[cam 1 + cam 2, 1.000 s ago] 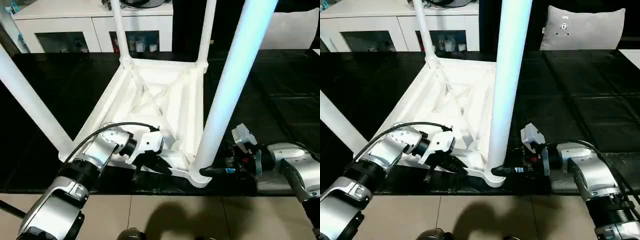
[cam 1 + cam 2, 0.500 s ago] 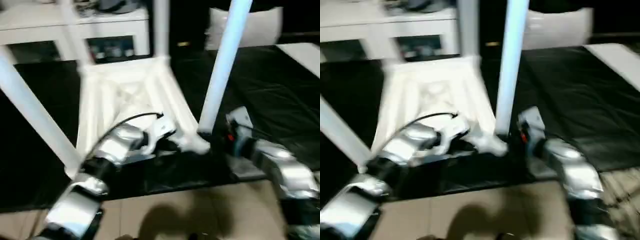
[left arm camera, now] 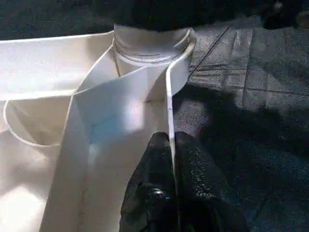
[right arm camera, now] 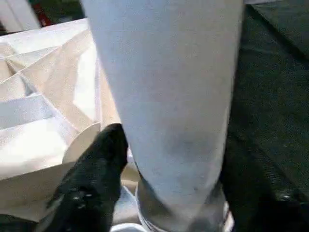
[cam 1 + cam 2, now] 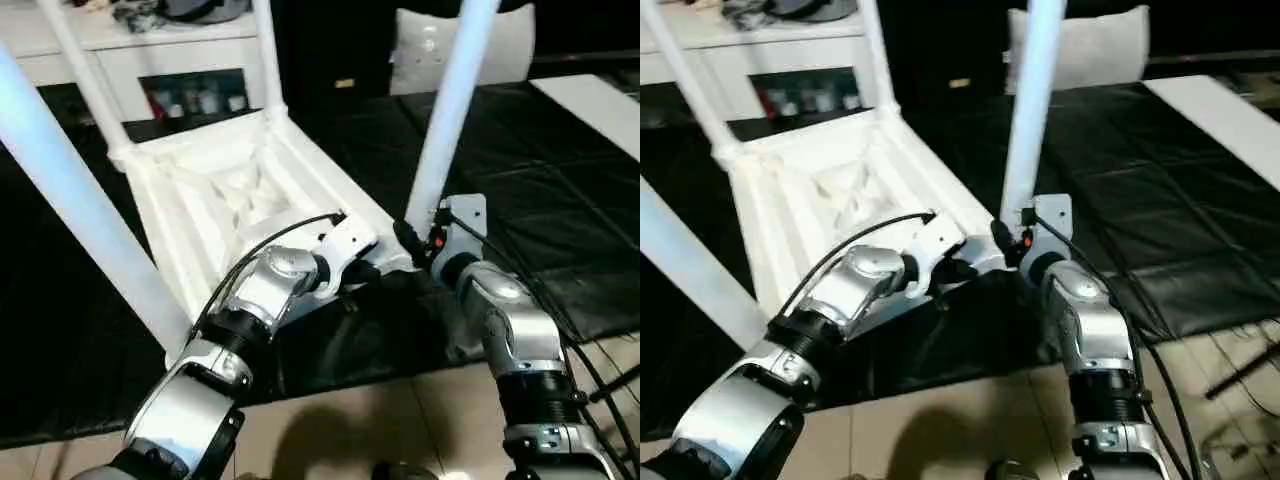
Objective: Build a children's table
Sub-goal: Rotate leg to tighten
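The white table top [image 5: 230, 190] lies upside down on the black mat, ribs facing up, with white legs standing in its corner sockets. My left gripper [image 5: 375, 265] is shut on the thin rim of the top beside the near right corner; its black fingers [image 3: 159, 193] pinch the rim's wall. My right gripper [image 5: 412, 240] is shut on the base of the near right leg [image 5: 445, 110], one finger [image 4: 96, 179] on each side just above the socket. The near left leg [image 5: 80, 200] rises large in front, and two far legs [image 5: 265, 50] stand behind.
A white cabinet with glass doors [image 5: 180, 75] stands behind the table. A grey pillow [image 5: 500, 50] leans at the back right. The black mat [image 5: 570, 200] stretches to the right, with tan floor [image 5: 390, 420] in front. Cables [image 5: 1230, 360] lie on the floor at right.
The whole picture has swung and tilted, so the camera has moved. Both grippers keep the same holds at the near right corner, which now sits higher in the picture.
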